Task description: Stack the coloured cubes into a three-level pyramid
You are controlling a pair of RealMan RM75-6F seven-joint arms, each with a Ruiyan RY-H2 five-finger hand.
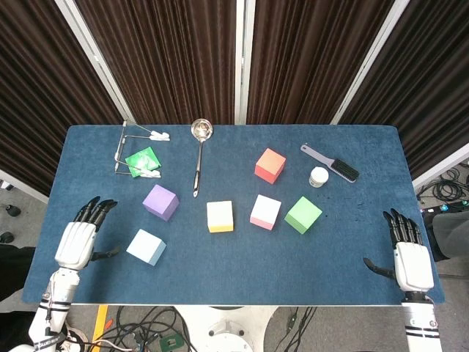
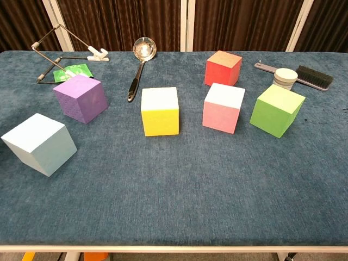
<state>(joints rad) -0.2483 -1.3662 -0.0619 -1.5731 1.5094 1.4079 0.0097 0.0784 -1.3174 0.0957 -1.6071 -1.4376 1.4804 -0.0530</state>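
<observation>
The blue tabletop fills the middle of the frame, with the left robot hand hovering over its lower-left edge and the right robot hand at its lower right, both holding nothing with fingers stretched out.

Six cubes lie apart in a loose band across the centre, none stacked: light blue cube lower left, purple cube, yellow cube, pink cube, green cube, and red cube above. Stacking has not started, so the next move likely calls for gathering three cubes touching in a base row; no readable writing shows on anything.
</observation>
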